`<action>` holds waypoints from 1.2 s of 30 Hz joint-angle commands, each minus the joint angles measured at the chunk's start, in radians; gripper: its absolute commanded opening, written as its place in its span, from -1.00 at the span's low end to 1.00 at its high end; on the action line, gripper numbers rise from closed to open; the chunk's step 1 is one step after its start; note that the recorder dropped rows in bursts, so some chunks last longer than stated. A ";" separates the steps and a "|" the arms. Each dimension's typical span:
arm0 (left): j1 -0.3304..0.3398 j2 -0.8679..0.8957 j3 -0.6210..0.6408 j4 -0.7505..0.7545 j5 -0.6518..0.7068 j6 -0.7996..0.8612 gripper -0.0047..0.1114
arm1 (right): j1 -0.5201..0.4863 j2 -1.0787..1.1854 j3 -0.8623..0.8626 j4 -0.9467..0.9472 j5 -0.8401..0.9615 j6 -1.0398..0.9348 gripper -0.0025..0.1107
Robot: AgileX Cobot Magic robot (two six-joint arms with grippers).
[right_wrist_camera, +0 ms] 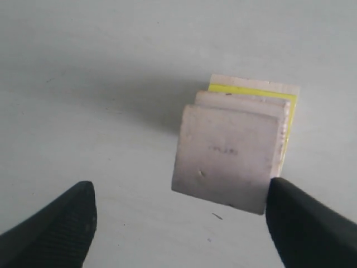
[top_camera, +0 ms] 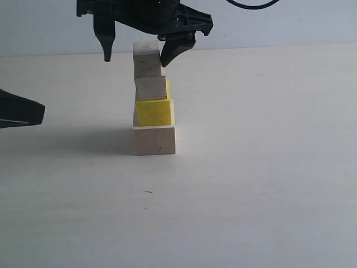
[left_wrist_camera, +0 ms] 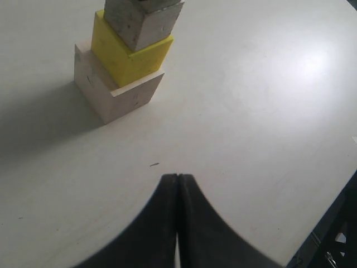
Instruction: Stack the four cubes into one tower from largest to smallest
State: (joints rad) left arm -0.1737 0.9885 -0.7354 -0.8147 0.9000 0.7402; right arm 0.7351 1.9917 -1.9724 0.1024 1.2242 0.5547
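Front of the table [top_camera: 223,223] is lying bare except for a tiny dark speck.

Left claw [left_wrist_camera: 177,187] is hanging high at the left side, well apart from the stack, its two fingers pressed together on nothing.

The tower [top_camera: 152,100] is standing mid-table, all four tiers in place. The big pale cube [top_camera: 155,139] is at the bottom. The yellow cube [top_camera: 153,111] is resting on it. A small wooden cube [top_camera: 152,88] is on the yellow one, and the second small cube [top_camera: 147,58] is on top, set a little to the left of the tier beneath.

Right claw [top_camera: 136,60] is hanging over the top cube with its fingers wide apart, holding nothing. One finger is standing clear on the left. The other is just beside the cube's right edge; whether it is touching cannot be told.

Judgement: the last cube is looking placed and let go, so the stacking is all but done. The next move is calling for a straight lift, keeping the near finger from brushing the off-centre top tier.
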 commanded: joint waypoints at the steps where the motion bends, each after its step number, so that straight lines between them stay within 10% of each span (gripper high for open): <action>1: -0.006 -0.005 0.004 -0.011 -0.007 -0.007 -0.92 | -0.002 -0.003 0.000 -0.024 -0.003 -0.013 0.43; 19: -0.006 -0.005 0.004 -0.011 -0.007 -0.007 -0.92 | -0.002 -0.212 0.000 -0.183 -0.003 -0.115 0.41; 29: -0.006 -0.005 0.004 -0.006 -0.007 -0.007 -0.92 | -0.002 -0.306 0.002 -0.288 -0.003 -0.285 -0.95; 36: -0.006 -0.033 0.049 -0.006 -0.072 -0.007 -0.92 | -0.002 -0.404 0.166 -0.291 -0.011 -0.263 -0.96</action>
State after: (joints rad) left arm -0.1737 0.9802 -0.7107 -0.8147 0.8713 0.7402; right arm 0.7351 1.6442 -1.9003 -0.1756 1.2236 0.2812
